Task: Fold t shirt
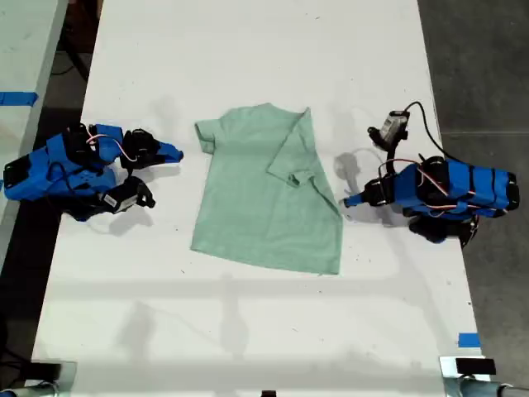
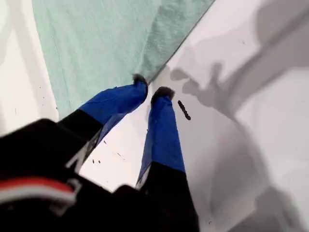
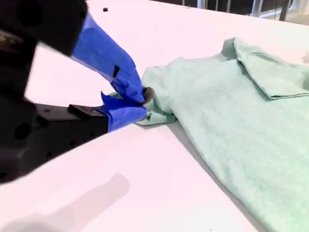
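The pale mint-green t shirt [image 1: 264,207] lies flat in the middle of the white table [image 1: 248,58]. The sleeve [image 1: 293,161] on the exterior view's right is folded in over the body. My first gripper [image 1: 349,199] lies on the table at the shirt's edge on that side. In the first wrist view it [image 2: 151,87] is narrowly open with bare table between its tips, just short of the cloth [image 2: 96,43]. My second gripper [image 1: 177,153] points at the other sleeve [image 1: 207,134]. Its jaws [image 3: 144,103] are together right beside that sleeve's hem [image 3: 157,113].
Bare white tabletop surrounds the shirt. A blue tape mark [image 1: 469,340] sits near the table's front corner on the exterior view's right. Dark floor runs along that side, and another pale surface with blue tape [image 1: 16,98] stands at the exterior view's left.
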Robot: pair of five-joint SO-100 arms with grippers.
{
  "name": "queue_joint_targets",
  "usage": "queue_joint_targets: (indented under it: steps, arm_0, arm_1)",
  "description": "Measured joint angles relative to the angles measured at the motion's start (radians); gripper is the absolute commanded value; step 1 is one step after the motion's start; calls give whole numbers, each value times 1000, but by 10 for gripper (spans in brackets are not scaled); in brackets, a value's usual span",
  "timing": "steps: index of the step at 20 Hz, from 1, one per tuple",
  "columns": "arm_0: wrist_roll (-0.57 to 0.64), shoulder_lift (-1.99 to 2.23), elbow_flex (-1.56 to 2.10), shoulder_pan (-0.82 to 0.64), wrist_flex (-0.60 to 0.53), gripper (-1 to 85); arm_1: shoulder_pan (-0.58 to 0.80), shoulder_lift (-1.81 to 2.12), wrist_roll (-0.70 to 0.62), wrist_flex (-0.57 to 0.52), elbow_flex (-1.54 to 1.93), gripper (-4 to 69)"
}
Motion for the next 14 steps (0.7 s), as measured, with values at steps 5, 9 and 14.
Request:
queue_joint_targets:
  steps: [5, 9, 14]
  arm_0:
    - [0, 0, 0, 0, 0, -3]
    - [0, 0, 0, -9, 0, -3]
    - [0, 0, 0, -28, 0, -2]
  arm_1:
    - [0, 0, 0, 0, 2, 11]
    - [3, 0, 0, 0, 2, 11]
    - [3, 0, 0, 0, 2, 11]
